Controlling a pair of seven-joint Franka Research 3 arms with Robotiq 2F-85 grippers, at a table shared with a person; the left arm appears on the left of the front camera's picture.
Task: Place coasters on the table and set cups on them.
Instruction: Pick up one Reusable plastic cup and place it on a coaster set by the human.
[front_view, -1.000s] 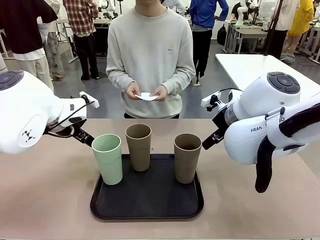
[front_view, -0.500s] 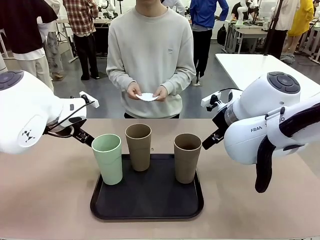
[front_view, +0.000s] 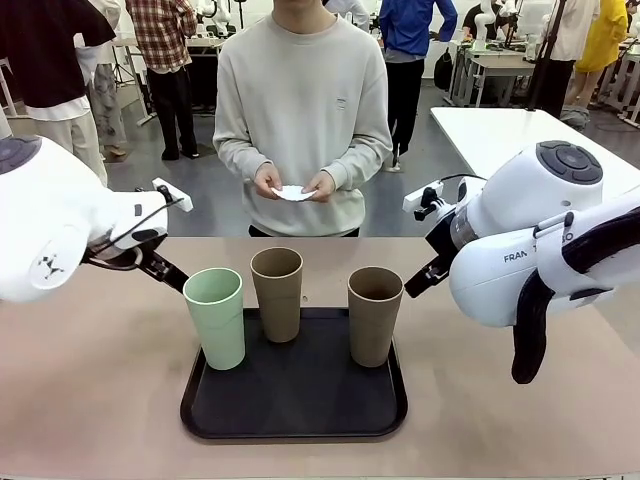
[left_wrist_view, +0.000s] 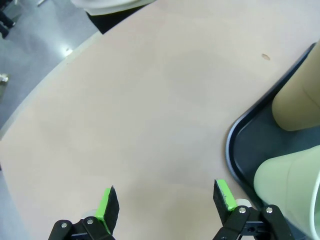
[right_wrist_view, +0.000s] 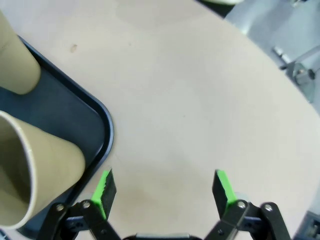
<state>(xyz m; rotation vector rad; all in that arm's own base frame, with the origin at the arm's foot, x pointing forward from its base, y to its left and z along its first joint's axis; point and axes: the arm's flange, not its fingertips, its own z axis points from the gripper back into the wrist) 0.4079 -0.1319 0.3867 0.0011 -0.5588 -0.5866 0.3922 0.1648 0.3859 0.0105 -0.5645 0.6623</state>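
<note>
Gaping empty, left pincer (left_wrist_view: 164, 192) and right pincer (right_wrist_view: 163, 179); coasters (front_view: 293, 193) half hidden between the person's hands (front_view: 268, 182).

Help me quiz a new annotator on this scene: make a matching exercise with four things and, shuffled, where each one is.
Things:
1. mint green cup
2. middle tan cup
3. right tan cup
4. coasters

Places:
A. in the person's hands
B. left side of the black tray
C. right side of the tray
D. far middle of the tray

Pairs: 1-B, 2-D, 3-C, 4-A
</note>
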